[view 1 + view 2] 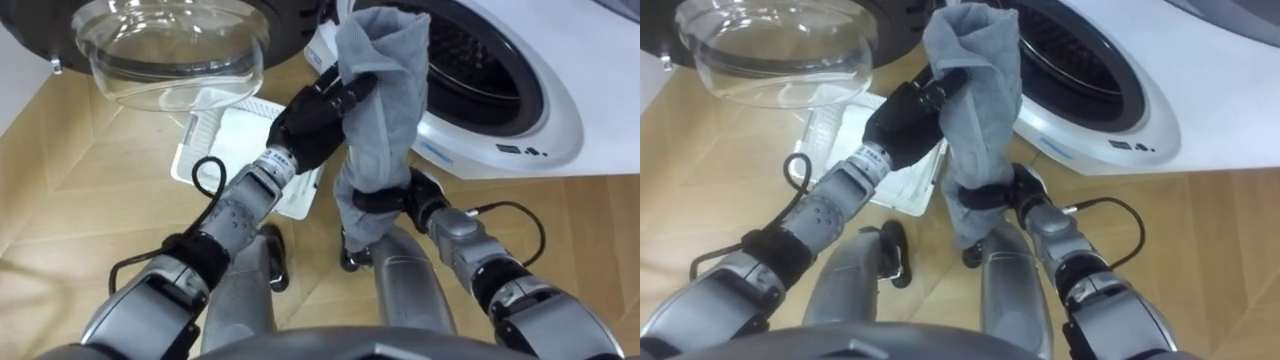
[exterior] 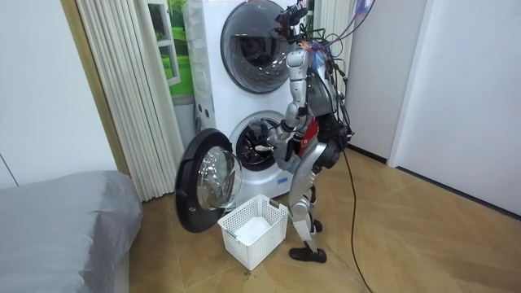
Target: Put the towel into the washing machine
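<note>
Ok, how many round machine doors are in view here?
2: the upper door is shut; the lower door hangs open beside the white basket.

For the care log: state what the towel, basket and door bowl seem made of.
Towel: soft cloth, likely cotton terry; matte grey, it hangs limp in folds.
Basket: probably white plastic; stiff slotted walls, smooth finish.
Door bowl: clear glass or hard plastic, glossy; see-through with bright glints, which one I cannot tell.
</note>
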`<state>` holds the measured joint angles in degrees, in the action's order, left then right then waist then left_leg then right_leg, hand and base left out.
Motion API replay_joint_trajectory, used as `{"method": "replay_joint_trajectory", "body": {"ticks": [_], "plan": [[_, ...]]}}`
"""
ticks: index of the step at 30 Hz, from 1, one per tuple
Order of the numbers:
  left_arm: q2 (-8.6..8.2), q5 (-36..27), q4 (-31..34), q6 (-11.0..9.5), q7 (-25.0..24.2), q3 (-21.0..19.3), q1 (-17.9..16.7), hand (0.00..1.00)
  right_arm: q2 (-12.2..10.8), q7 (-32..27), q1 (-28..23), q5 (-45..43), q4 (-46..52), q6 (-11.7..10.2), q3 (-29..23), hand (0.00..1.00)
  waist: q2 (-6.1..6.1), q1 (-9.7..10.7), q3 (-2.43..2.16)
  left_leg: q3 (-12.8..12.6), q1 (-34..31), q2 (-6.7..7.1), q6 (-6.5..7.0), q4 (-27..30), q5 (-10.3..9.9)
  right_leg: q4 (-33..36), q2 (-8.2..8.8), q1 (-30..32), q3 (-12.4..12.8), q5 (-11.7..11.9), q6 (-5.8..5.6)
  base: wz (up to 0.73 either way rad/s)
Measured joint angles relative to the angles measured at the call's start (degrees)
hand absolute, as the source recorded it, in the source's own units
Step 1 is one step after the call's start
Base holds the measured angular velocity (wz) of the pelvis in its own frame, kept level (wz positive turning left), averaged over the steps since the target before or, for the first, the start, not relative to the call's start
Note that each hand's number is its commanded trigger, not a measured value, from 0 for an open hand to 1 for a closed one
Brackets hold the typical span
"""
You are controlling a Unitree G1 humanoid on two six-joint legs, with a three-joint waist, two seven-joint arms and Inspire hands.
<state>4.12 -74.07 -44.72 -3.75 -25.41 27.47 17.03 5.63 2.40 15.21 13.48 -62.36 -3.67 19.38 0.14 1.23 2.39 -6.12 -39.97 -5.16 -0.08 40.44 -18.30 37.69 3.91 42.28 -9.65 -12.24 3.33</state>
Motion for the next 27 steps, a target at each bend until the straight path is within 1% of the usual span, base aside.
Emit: {"method": "replay_joint_trajectory", "body": {"ticks": [2, 4, 5, 6, 7, 8, 9, 10, 11, 13, 16, 17, 19, 22, 25, 27], "plan": [[0.35, 1.4, -2.1, -0.2, 0.3, -1.6, -0.7, 0.0, 0.1, -0.5, -0.3, 0.1, 0.0, 0.0, -0.7, 1.0, 0.21, -0.6, 0.14, 0.0, 0.0, 0.11, -0.06, -0.4, 0.1, -0.1, 0.08, 0.0, -0.1, 0.0, 0.0, 0.0], [1.0, 5.3, -4.7, -0.4, 2.9, -5.0, -2.4, 0.0, 0.2, -1.0, -0.8, 0.2, 0.0, 0.0, -2.7, 1.0, 0.21, -1.7, 0.15, -0.1, 0.1, 0.17, -0.17, -0.8, 0.1, -0.3, -0.05, 0.2, 0.1, 0.0, 0.01, 0.0], [1.09, 6.5, -5.2, -0.5, 3.7, -5.7, -2.8, 0.0, 0.2, -1.1, -0.9, 0.2, 0.0, 0.0, -3.0, 1.0, 0.21, -1.8, 0.15, -0.1, 0.0, 0.17, -0.2, -0.9, 0.2, -0.3, -0.07, 0.3, 0.1, 0.0, 0.04, 0.0], [1.67, 9.8, -7.0, -0.6, 5.3, -7.3, -3.4, 0.0, 0.2, -1.8, -0.8, 0.4, 0.0, 0.0, -3.9, 1.0, 0.23, -2.3, 0.14, -0.1, -0.1, 0.15, -0.23, -1.1, 0.2, -0.5, -0.12, 0.4, 0.1, 0.0, 0.05, 0.0], [2.15, 12.9, -8.7, -0.7, 7.4, -8.1, -3.8, 0.0, 0.5, -2.4, -0.8, 2.1, 0.0, 0.0, -4.4, 1.0, 0.23, -2.8, 0.14, -0.1, -0.2, 0.11, -0.26, -1.4, 0.3, -0.8, -0.15, 0.4, 0.0, 0.0, 0.09, 0.03], [2.38, 14.3, -9.4, -0.8, 8.3, -8.4, -4.1, 0.0, 0.8, -2.6, -0.8, 3.3, 0.0, 0.0, -4.5, 1.0, 0.23, -2.9, 0.14, -0.1, -0.3, 0.11, -0.23, -1.6, 0.4, -1.0, -0.2, 0.3, 0.0, 0.0, 0.09, 0.1], [2.51, 18.3, -10.7, -1.0, 10.3, -9.3, -4.8, 0.0, 1.1, -3.0, -0.8, 5.4, -0.2, 0.0, -5.3, 1.0, 0.23, -3.0, 0.14, -0.1, -0.3, 0.19, -0.16, -2.0, 0.6, -1.1, -0.12, 0.3, -0.3, 0.0, 0.08, 0.1], [2.59, 22.2, -11.3, -1.4, 12.5, -9.5, -5.9, 0.0, 1.4, -3.2, -0.8, 7.1, -0.3, 0.0, -6.2, 1.0, 0.22, -3.2, 0.14, -0.1, -0.3, 0.3, -0.15, -2.3, 0.6, -1.2, 0.0, 0.4, -0.3, 0.0, 0.06, 0.07], [2.71, 23.9, -11.5, -1.4, 13.6, -9.5, -6.4, 0.0, 1.7, -3.5, -0.8, 7.7, -0.3, 0.0, -6.2, 1.0, 0.22, -3.2, 0.14, -0.1, -0.3, 0.44, -0.14, -2.4, 0.7, -1.2, 0.09, 0.5, -0.2, 0.0, 0.04, 0.0], [2.81, 32.1, -13.9, -1.5, 16.9, -9.4, -6.8, 0.0, 2.0, -3.8, -0.8, 8.3, -0.5, 0.0, -6.9, 1.0, 0.22, -3.1, 0.14, 0.1, -0.6, 0.88, -0.04, -2.3, 0.8, -1.0, 0.35, 0.9, -0.2, 0.0, 0.02, 0.0], [2.81, 38.7, -16.6, -1.6, 20.2, -9.3, -6.9, 0.0, 1.8, -4.2, -0.1, 9.5, -2.0, 0.0, -7.1, 1.0, 0.26, -3.2, 0.17, 0.1, -0.8, 0.9, -0.03, -2.0, 0.8, -1.0, 0.77, 0.9, -0.8, 0.0, 0.0, 0.0], [2.89, 39.7, -17.2, -1.6, 20.8, -9.4, -6.7, 0.0, 1.8, -4.3, 0.0, 10.1, -2.1, 0.1, -7.1, 1.0, 0.27, -3.2, 0.17, 0.1, -0.8, 0.92, 0.0, -2.0, 0.8, -0.9, 0.9, 0.9, -0.9, 0.0, -0.01, 0.06], [3.26, 43.2, -18.9, -1.7, 23.5, -9.3, -6.6, 0.0, 2.0, -4.8, -0.1, 12.0, -2.2, 0.1, -7.2, 1.0, 0.22, -3.1, 0.21, 0.0, -0.8, 1.05, 0.18, -2.2, 0.9, -0.8, 1.25, 0.9, -1.1, -0.1, -0.09, 0.05], [3.89, 45.0, -19.5, -1.7, 26.3, -9.5, -7.2, 0.0, 2.7, -5.0, -0.1, 15.0, -2.3, 0.1, -7.2, 1.0, 0.18, -3.3, 0.25, -0.1, -0.9, 1.05, 0.27, -2.1, 1.0, -0.8, 1.22, 1.0, -0.7, -0.1, -0.14, 0.0], [4.76, 46.1, -19.5, -1.7, 27.4, -10.1, -8.0, 0.0, 3.2, -6.0, 0.0, 19.1, -2.3, 0.1, -7.7, 1.0, 0.18, -3.3, 0.25, -0.1, -1.4, 0.97, 0.32, -1.9, 1.0, -0.9, 1.14, 1.3, -0.7, 0.2, -0.18, 0.0], [4.77, 46.2, -19.5, -1.7, 27.9, -11.1, -8.3, 0.0, 3.5, -6.4, 0.4, 22.5, -2.8, 0.1, -8.0, 1.0, 0.13, -3.3, 0.28, -0.3, -1.6, 1.15, 0.37, -2.1, 1.1, -0.6, 1.24, 1.9, -0.6, 0.2, -0.18, 0.0]]}}
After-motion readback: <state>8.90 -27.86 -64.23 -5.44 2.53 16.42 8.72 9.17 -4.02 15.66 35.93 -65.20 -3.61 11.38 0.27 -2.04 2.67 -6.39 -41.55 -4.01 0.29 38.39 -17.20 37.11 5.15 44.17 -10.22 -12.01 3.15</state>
